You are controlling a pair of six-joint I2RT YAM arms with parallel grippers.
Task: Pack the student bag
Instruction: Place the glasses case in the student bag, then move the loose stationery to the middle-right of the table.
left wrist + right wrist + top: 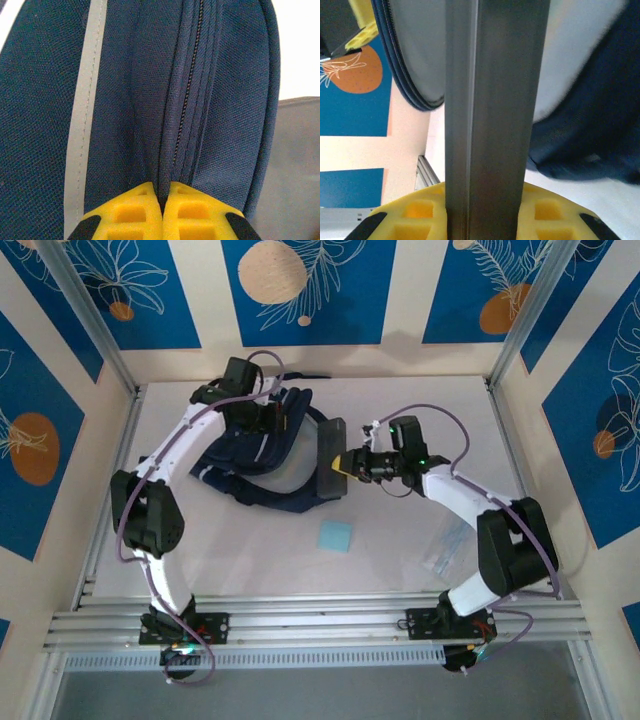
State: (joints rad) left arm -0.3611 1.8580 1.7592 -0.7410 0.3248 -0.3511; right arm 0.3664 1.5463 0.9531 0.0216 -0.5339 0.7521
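Left gripper (pixel 162 207): jaws closed, pinching a ridge of navy fabric beside the zip (pixel 187 100), which reads as fastened along the stretch in the left wrist view; a grey stripe (pixel 82 130) runs to one side. Right gripper (pixel 487 212): clamped on a flat grey slab (pixel 487 100), held edge-on and upright between the yellow fingers, its far end at the bag's right side. The bag (pixel 255 480) lies slumped at mid-table toward the left, under the left arm, straps loose around it. Handling judgement: soft woven cloth, no stiffness of its own; it will sag and fold wherever unsupported, so a hold on a seam or zip edge is sounder than on a flat panel, and the present pinch suits lifting the mouth open. The slab looks rigid and smooth, liable to slide if the clamp loosens. Contents: a pale lining (pixel 417 50) rimmed in navy shows past the slab, apparently the raised mouth; what lies inside cannot be told. Loose on the table (pixel 400 410): a blue square (pixel 335 537) near the bag and a clear packet (pixel 447 550) by the right arm.
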